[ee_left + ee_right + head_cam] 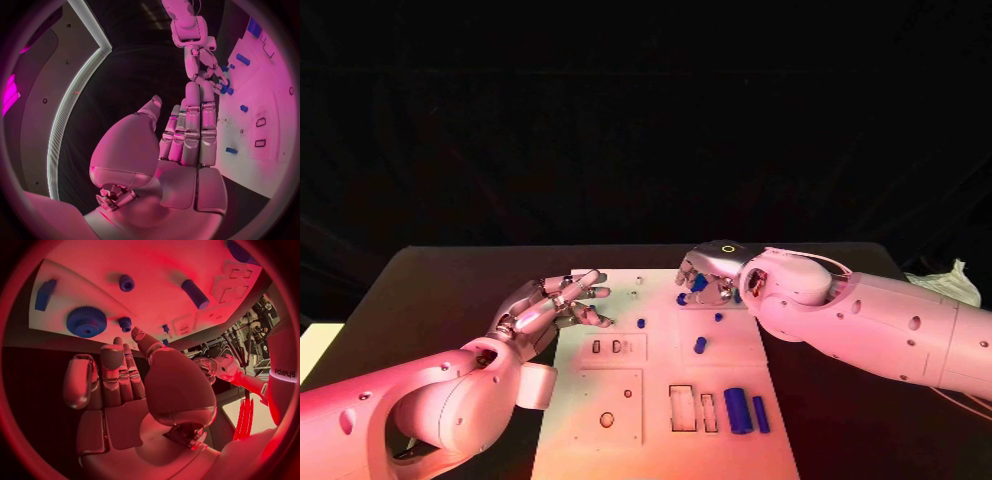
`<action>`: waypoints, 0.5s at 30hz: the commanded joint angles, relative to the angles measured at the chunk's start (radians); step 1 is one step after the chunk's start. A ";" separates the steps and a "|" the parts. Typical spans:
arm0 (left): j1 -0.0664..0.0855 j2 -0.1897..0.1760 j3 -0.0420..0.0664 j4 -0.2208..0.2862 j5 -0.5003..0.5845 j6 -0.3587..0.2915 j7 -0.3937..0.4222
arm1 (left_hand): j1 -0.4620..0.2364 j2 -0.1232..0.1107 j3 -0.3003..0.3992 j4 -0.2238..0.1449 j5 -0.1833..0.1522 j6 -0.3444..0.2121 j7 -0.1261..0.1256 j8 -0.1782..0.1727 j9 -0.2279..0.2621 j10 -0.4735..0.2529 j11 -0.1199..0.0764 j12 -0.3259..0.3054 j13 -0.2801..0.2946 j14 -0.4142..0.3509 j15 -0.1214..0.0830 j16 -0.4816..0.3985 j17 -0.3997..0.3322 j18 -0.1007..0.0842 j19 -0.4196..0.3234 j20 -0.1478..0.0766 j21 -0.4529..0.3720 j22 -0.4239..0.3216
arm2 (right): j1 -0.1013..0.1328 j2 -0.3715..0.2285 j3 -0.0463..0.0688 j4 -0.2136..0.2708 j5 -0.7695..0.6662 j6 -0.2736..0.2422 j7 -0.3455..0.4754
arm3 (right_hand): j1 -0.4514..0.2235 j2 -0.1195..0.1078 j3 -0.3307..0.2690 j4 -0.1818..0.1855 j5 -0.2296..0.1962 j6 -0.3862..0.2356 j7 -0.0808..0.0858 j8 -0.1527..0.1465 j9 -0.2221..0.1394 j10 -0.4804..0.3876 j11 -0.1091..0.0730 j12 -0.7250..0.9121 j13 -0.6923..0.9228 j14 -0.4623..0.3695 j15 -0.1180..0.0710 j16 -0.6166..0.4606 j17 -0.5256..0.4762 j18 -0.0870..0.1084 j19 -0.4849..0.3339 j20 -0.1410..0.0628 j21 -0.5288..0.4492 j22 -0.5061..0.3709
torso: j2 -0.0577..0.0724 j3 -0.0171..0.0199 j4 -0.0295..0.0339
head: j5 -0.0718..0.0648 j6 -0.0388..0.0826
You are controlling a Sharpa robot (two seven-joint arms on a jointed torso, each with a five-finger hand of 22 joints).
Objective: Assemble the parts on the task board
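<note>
The white task board lies in the middle of the table. My right hand hovers over the board's far edge, its fingers curled down and holding nothing. Just past its fingertips stand a large blue gear and a small blue gear. A blue peg, a blue cylinder and a blue block lie farther along the board. My left hand is raised at the board's left edge, fingers straight and empty. Two long blue cylinders lie at the board's near right.
Rectangular recesses and small oval holes mark the board's near half. Small blue pieces sit mid-board. A pale crumpled thing lies at the table's right edge. Bare dark table spreads to the left.
</note>
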 commanded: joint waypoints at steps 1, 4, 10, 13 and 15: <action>0.002 0.000 0.001 0.005 0.002 0.022 0.003 | -0.013 0.001 0.000 -0.005 0.002 0.004 0.005 -0.005 -0.001 0.002 0.007 -0.005 0.001 -0.009 0.000 0.007 0.004 0.010 -0.007 0.001 0.007 0.002 | -0.001 0.006 0.000 -0.004 -0.020 0.028 0.005 | 0.005 -0.005 0.000 0.004 0.007 0.001 -0.003 -0.004 0.001 -0.006 0.001 -0.005 -0.001 0.028 0.007 0.003 0.002 -0.013 0.001 0.005 0.003 0.001 | 0.005 -0.0001 0.0025 | 0.000 -0.002; 0.002 0.000 0.001 0.005 0.002 0.022 0.003 | -0.013 0.001 0.000 -0.005 0.002 0.004 0.005 -0.005 -0.001 0.002 0.007 -0.005 0.001 -0.009 0.000 0.007 0.004 0.010 -0.007 0.001 0.007 0.002 | -0.001 0.012 0.000 -0.009 -0.022 0.033 0.005 | 0.007 -0.005 0.003 0.006 0.006 0.003 -0.003 -0.004 0.001 -0.006 0.001 -0.005 -0.001 0.028 0.006 0.009 0.007 -0.014 0.002 0.005 0.006 0.005 | 0.006 -0.0004 0.0018 | 0.000 -0.001; 0.003 0.000 0.002 0.007 0.002 0.022 0.002 | -0.013 0.002 0.002 -0.006 0.002 0.004 0.006 -0.006 -0.001 0.001 0.007 -0.006 0.001 -0.011 0.000 0.009 0.007 0.009 -0.008 0.001 0.008 0.003 | -0.002 0.021 -0.001 -0.021 -0.026 0.054 0.001 | 0.010 -0.005 0.009 0.011 0.006 0.006 -0.003 -0.003 0.002 -0.004 0.000 -0.004 -0.001 0.029 0.006 0.023 0.020 -0.015 0.003 0.006 0.013 0.014 | 0.009 -0.0002 0.0039 | -0.003 -0.005; 0.004 -0.001 0.002 0.008 0.002 0.022 0.001 | -0.013 0.002 0.002 -0.007 0.002 0.002 0.006 -0.008 -0.001 -0.001 0.008 -0.008 0.001 -0.013 0.000 0.011 0.011 0.009 -0.009 0.001 0.009 0.003 | -0.003 0.024 -0.001 -0.026 -0.027 0.062 0.000 | 0.011 -0.004 0.014 0.016 0.006 0.009 -0.002 -0.003 0.002 -0.001 -0.001 -0.004 0.000 0.030 0.005 0.037 0.034 -0.016 0.006 0.006 0.020 0.024 | 0.011 0.0005 0.0034 | 0.000 -0.004; 0.004 -0.002 0.002 0.009 0.002 0.021 0.001 | -0.013 0.002 0.002 -0.007 0.002 0.002 0.006 -0.008 -0.001 -0.001 0.008 -0.008 0.001 -0.013 0.000 0.011 0.011 0.009 -0.009 0.001 0.009 0.003 | -0.004 0.025 -0.001 -0.029 -0.027 0.067 -0.002 | 0.012 -0.004 0.018 0.019 0.007 0.011 -0.002 -0.003 0.003 0.001 -0.001 -0.003 0.000 0.030 0.005 0.044 0.040 -0.017 0.007 0.005 0.024 0.030 | 0.011 0.0003 0.0042 | 0.002 -0.006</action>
